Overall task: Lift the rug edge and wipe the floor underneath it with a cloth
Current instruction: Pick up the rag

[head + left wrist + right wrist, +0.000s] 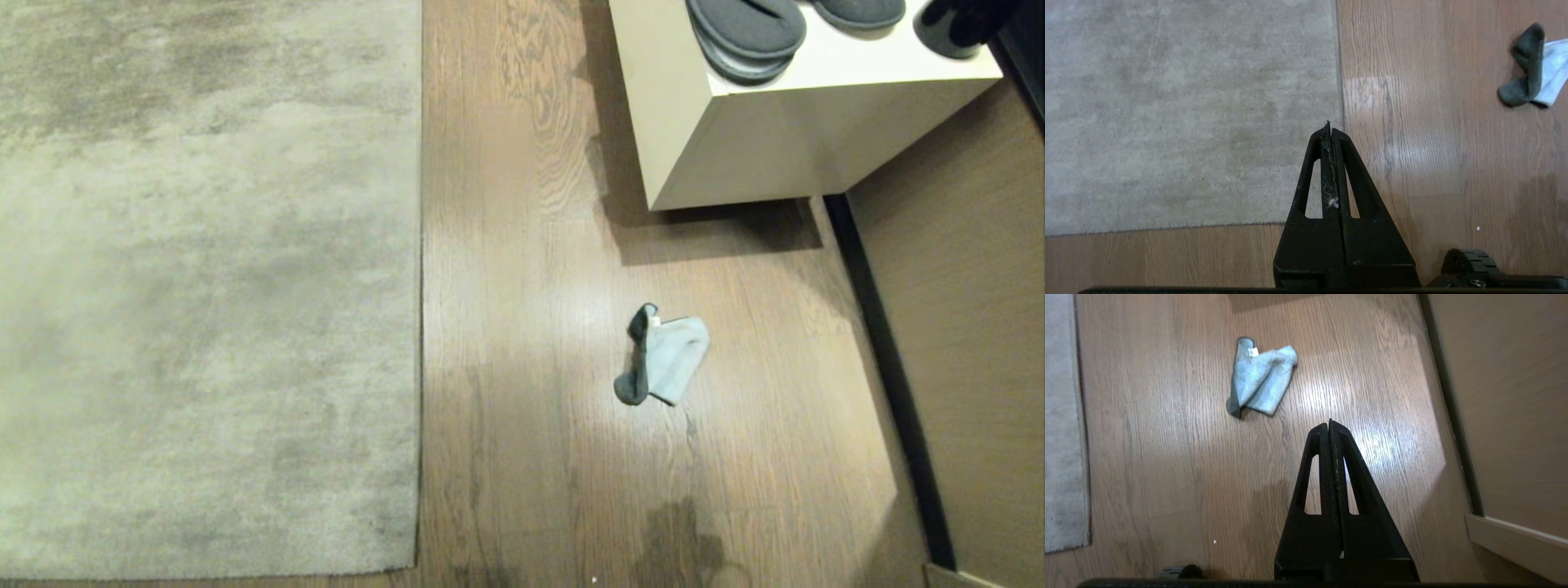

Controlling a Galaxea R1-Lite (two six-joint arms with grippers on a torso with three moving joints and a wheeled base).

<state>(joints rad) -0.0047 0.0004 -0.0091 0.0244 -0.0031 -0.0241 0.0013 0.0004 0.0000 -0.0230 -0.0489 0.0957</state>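
Observation:
A large pale beige-grey rug lies flat on the left, and its straight rug edge runs down to a square corner. The wood-grain floor lies to the right of it. A crumpled cloth, dark grey and pale bluish-white, rests on the floor well apart from the rug. Neither arm shows in the head view. My left gripper hangs shut and empty above the rug edge, with the cloth far off to one side. My right gripper is shut and empty over bare floor, short of the cloth.
A cream-white low cabinet stands at the back right, with dark grey slippers on top. A brown wall panel with a dark baseboard bounds the floor on the right. My shadow falls on the floor near the bottom edge.

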